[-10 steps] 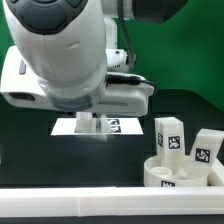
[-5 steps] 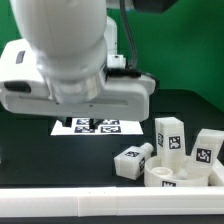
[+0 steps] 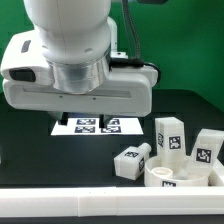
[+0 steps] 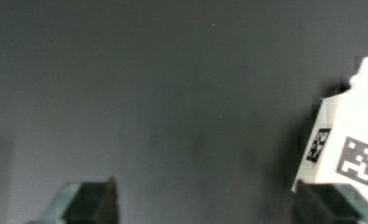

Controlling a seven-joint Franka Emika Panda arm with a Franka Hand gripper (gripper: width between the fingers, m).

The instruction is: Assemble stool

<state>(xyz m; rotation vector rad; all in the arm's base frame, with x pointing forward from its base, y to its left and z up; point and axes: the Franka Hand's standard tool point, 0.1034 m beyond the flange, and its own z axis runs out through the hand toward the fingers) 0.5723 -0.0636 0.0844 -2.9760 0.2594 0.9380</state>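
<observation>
- The gripper (image 3: 84, 114) hangs above the table (image 3: 30, 150), in front of the marker board (image 3: 95, 126), with most of it hidden under the broad white hand body in the exterior view.
- In the wrist view both dark fingertips show. Nothing lies against them and they hold nothing that I can see, but I cannot tell just how wide the jaws stand.
- The nearest part is the lying leg (image 3: 132, 160), on its side below the hand and toward the exterior view's right. It is probably the tagged white block at the edge of the wrist view, off to one side of the fingertips and not touching them.
- Farther from the hand on the same side, the upright leg (image 3: 168, 137) and the tilted leg (image 3: 207, 148) stand in the seat (image 3: 180, 177), which lies flat close to the white bar (image 3: 90, 205).
- Progress, as I judge it: much is done. Only the lying leg looks loose and the other two appear fixed into the seat.
- What is left: grasping the last leg, bringing it to the seat and fastening it.
</observation>
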